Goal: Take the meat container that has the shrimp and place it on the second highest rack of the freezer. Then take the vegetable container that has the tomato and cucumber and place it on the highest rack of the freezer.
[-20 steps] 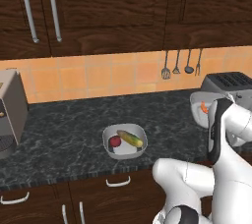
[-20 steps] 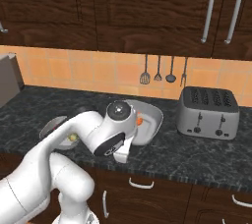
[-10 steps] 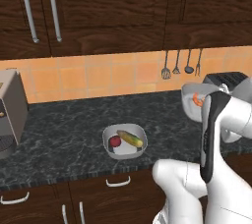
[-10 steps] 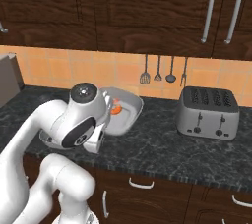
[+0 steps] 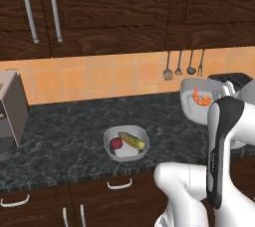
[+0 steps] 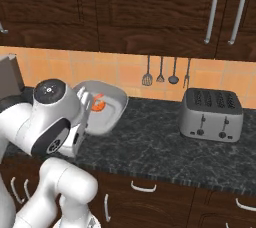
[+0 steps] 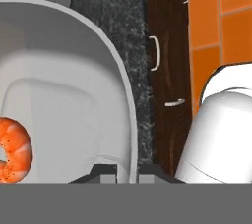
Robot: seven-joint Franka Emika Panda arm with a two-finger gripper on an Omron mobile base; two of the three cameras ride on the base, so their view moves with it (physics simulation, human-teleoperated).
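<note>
The meat container (image 5: 193, 107), a white tub, hangs tilted above the counter with the orange shrimp (image 5: 201, 97) inside. The same meat container (image 6: 111, 109) and shrimp (image 6: 98, 103) appear beside my arm in the right base view. In the hand view my gripper (image 7: 127, 171) is shut on the tub's rim (image 7: 119, 78), with the shrimp (image 7: 13, 150) at the left. The vegetable container (image 5: 126, 154) rests on the counter and holds the tomato (image 5: 116, 143) and the cucumber (image 5: 132, 140). The freezer and its racks are out of view.
A silver toaster (image 6: 211, 114) stands on the dark counter (image 6: 150, 142) at the right. Utensils (image 6: 160, 72) hang on the orange tile wall. A grey appliance (image 5: 10, 111) sits at the counter's left end. Dark wall cabinets (image 5: 99, 7) run above.
My gripper has lifted the meat container off the counter and carried it leftward in the right base view, tipping it more upright. The vegetable container has stayed put.
</note>
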